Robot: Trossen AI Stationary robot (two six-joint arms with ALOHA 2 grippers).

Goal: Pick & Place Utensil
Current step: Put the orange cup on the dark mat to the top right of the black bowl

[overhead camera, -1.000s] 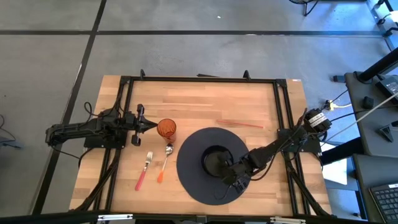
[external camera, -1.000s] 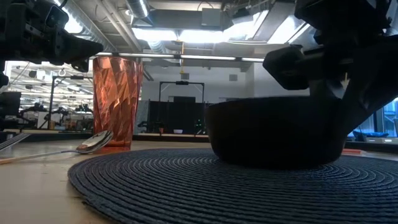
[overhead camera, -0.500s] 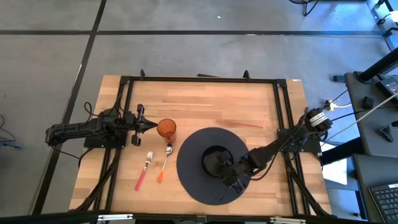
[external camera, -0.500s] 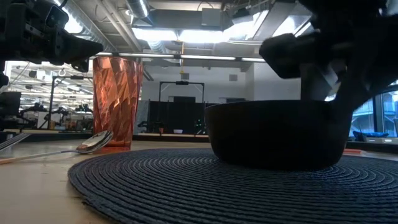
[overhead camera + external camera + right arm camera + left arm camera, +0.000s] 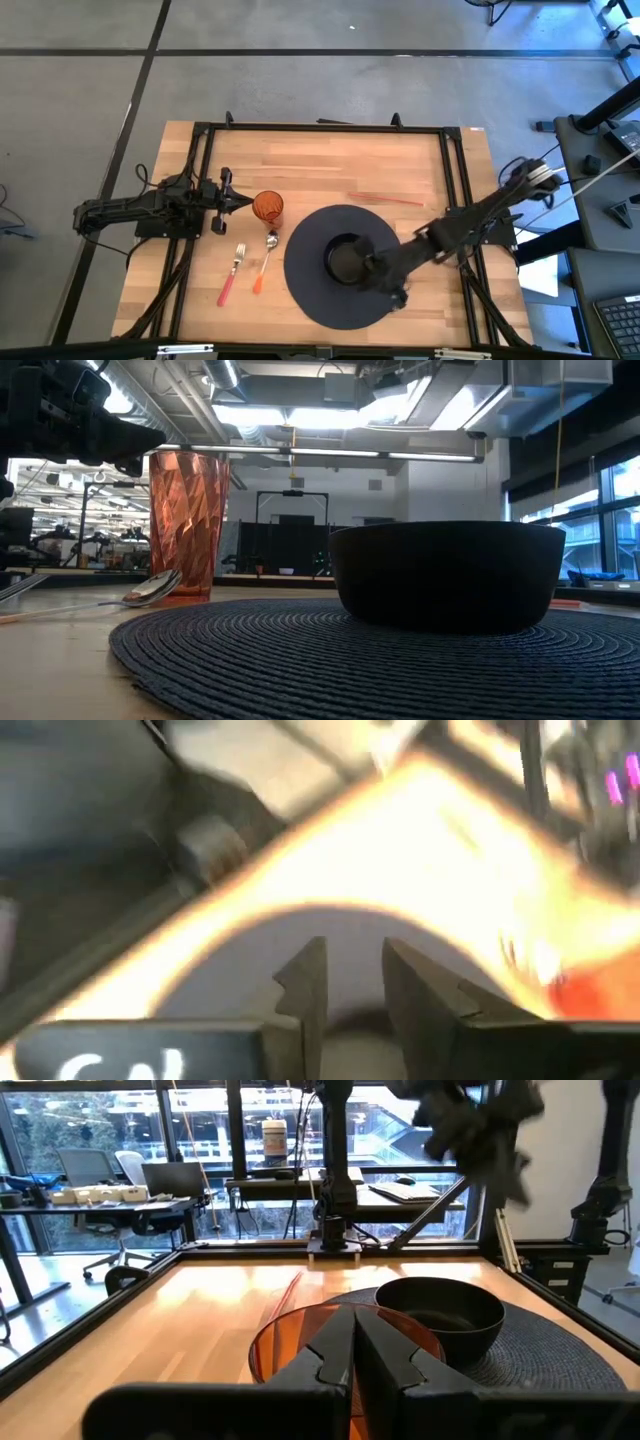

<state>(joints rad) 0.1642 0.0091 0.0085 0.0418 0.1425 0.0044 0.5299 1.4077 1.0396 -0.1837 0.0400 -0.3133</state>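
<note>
A fork (image 5: 232, 271) with a pink handle and a spoon (image 5: 265, 260) with an orange handle lie flat on the wooden table, near the orange cup (image 5: 267, 207). A black bowl (image 5: 345, 258) stands on the round dark placemat (image 5: 310, 290). My right gripper (image 5: 350, 988) hovers open over the bowl's right side (image 5: 378, 268), with nothing between its fingers. It is out of the low view. My left gripper (image 5: 355, 1350) is shut and level, just left of the cup and above its rim (image 5: 150, 435).
Black frame rails (image 5: 455, 180) run along the table's left, far and right sides. Bare wood (image 5: 340, 165) lies beyond the cup and placemat. A thin red stick (image 5: 385, 199) lies on the wood at the far right of the placemat.
My right gripper has risen from beside the bowl's right wall, going up out of the low view and tipping toward level. The bowl stays where it was on the placemat.
</note>
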